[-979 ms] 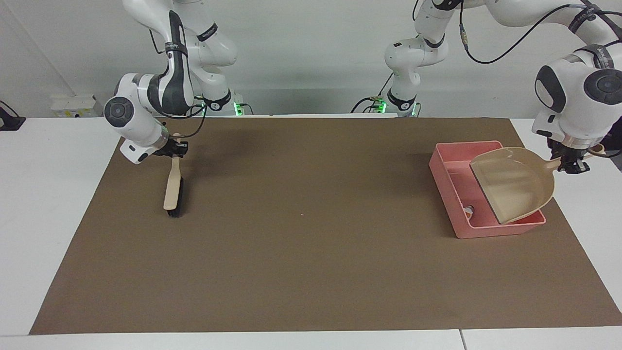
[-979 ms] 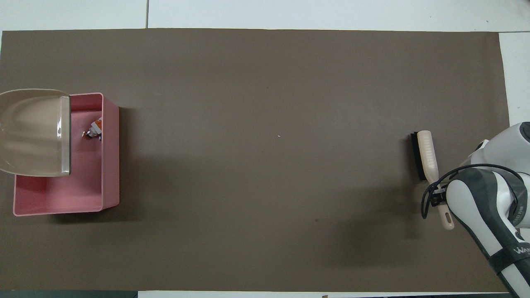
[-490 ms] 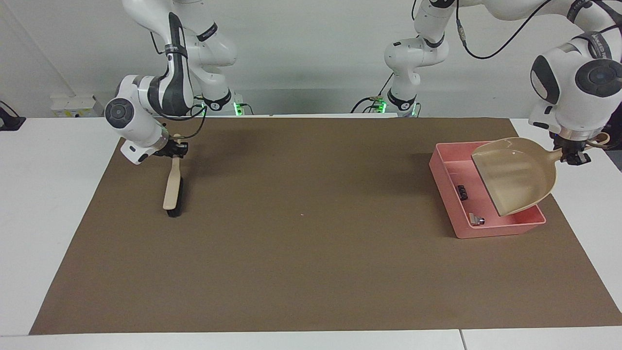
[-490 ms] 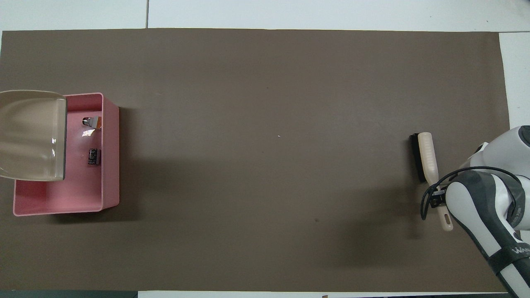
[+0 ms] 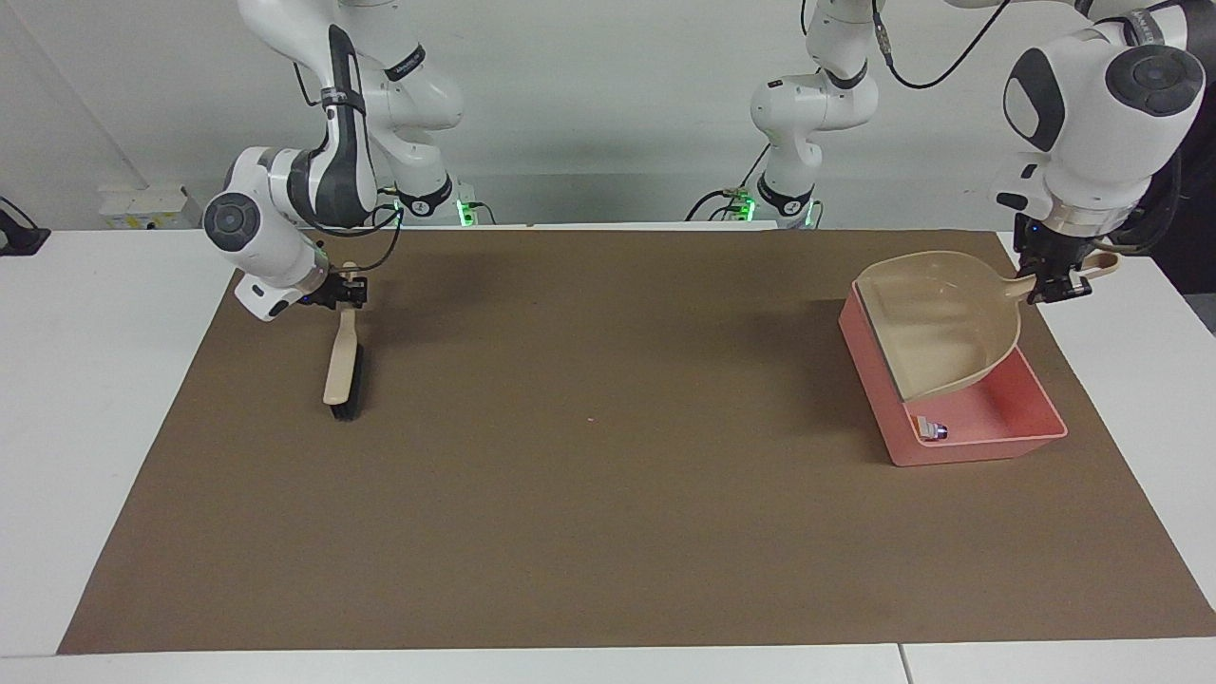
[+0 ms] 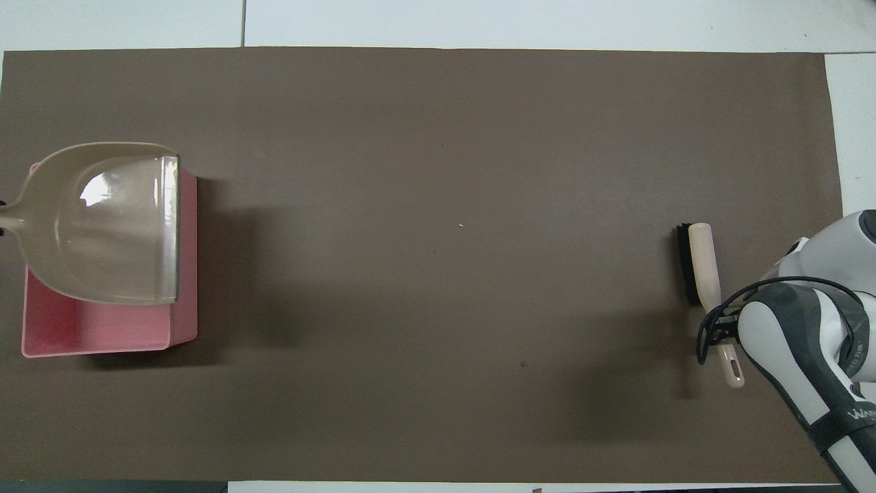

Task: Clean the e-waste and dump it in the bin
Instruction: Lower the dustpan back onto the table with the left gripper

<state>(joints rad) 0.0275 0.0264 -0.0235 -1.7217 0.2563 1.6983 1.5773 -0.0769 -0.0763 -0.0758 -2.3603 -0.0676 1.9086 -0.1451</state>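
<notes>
The dustpan (image 5: 945,323) has swung up and toward the table's middle since 0.5 s ago, and now hangs over most of the pink bin (image 5: 993,439), hiding the black block seen earlier. The left gripper (image 5: 1053,278) is clamped on its handle, raised over the bin's edge. 1 white-grey part (image 5: 934,429) shows in the bin's corner farthest from the robots. The right gripper (image 5: 339,291) is opening and letting go of the brush (image 5: 343,372) handle, bristles on the brown mat (image 5: 608,456) at the right arm's end.
</notes>
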